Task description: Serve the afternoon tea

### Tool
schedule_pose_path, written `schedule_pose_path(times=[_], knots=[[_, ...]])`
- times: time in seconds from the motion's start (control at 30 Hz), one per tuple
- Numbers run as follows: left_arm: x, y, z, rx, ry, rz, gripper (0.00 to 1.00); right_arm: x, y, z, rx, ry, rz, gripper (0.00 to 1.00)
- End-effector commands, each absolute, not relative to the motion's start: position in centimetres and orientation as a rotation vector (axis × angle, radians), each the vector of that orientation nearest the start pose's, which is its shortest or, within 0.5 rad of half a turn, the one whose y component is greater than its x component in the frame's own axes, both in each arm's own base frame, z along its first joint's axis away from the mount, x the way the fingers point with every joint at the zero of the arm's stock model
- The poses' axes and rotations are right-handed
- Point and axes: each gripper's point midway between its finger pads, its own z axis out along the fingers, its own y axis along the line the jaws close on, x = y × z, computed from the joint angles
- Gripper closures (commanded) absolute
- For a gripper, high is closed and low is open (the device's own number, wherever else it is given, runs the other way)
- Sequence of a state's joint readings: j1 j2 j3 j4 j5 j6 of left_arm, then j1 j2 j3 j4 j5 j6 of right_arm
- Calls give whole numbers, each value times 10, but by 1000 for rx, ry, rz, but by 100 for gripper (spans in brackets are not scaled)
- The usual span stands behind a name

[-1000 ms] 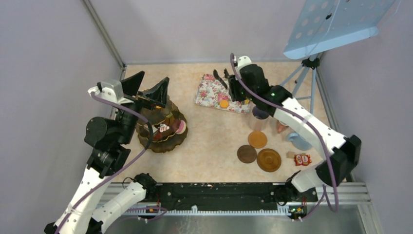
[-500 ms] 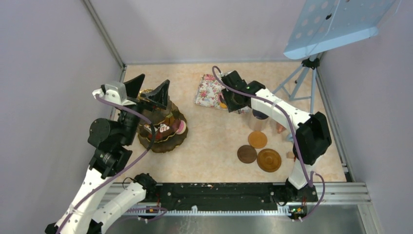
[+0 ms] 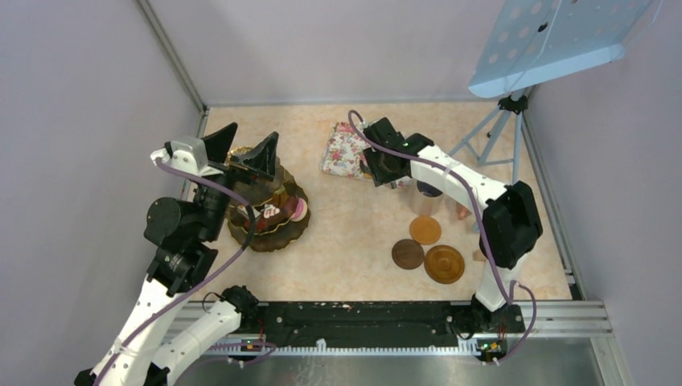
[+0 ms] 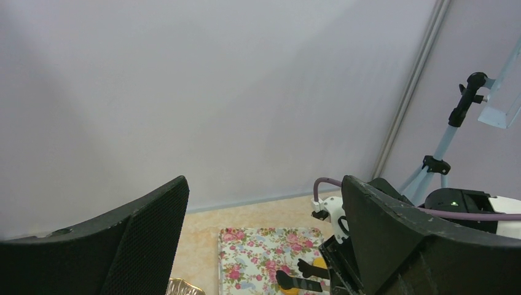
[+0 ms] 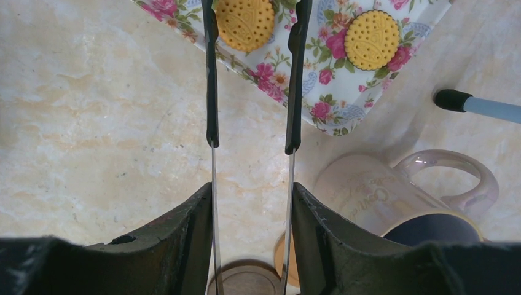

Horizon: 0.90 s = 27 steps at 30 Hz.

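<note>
My right gripper (image 5: 250, 196) is shut on black tongs (image 5: 212, 74), held by their thin metal arms. The tongs' open tips straddle a round orange biscuit (image 5: 246, 21) on the rose-patterned tray (image 5: 332, 92); I cannot tell whether they touch it. A second biscuit (image 5: 372, 40) lies beside it. The tall lilac mug (image 5: 368, 190) stands just off the tray's corner, also in the top view (image 3: 426, 193). My left gripper (image 3: 241, 145) is open and empty above a tiered stand (image 3: 269, 229) holding small toy cakes (image 3: 297, 209). The light-blue mug and white cup are hidden.
Three round brown coasters (image 3: 425, 230) lie near the right arm's base. A blue music stand (image 3: 555, 40) on a tripod stands at the back right. Purple walls close in the left, back and right. The left wrist view shows the tray (image 4: 252, 258) and tongs (image 4: 298, 283).
My right arm has swung its elbow inward, and its gripper has lowered the tongs over the tray. The left gripper has barely moved.
</note>
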State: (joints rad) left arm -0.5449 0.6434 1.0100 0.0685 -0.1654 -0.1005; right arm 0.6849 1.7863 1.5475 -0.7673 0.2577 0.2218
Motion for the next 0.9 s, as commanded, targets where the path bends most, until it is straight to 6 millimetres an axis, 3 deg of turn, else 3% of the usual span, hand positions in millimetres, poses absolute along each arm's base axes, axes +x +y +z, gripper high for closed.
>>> schedule_pose_path(times=[0.0, 0.33, 0.53, 0.73, 0.87], knots=[[229, -109, 494, 100, 1097, -479, 1, 363, 259, 154, -477, 2437, 80, 54], [229, -110, 494, 103, 1096, -482, 1, 360, 263, 142, -503, 2458, 47, 54], [229, -110, 493, 104, 1099, -482, 1, 360, 263, 143, -494, 2457, 52, 62], [228, -110, 494, 104, 1098, -483, 1, 365, 260, 169, -460, 2371, 57, 73], [229, -110, 494, 102, 1099, -481, 1, 367, 261, 203, -484, 2254, 80, 77]])
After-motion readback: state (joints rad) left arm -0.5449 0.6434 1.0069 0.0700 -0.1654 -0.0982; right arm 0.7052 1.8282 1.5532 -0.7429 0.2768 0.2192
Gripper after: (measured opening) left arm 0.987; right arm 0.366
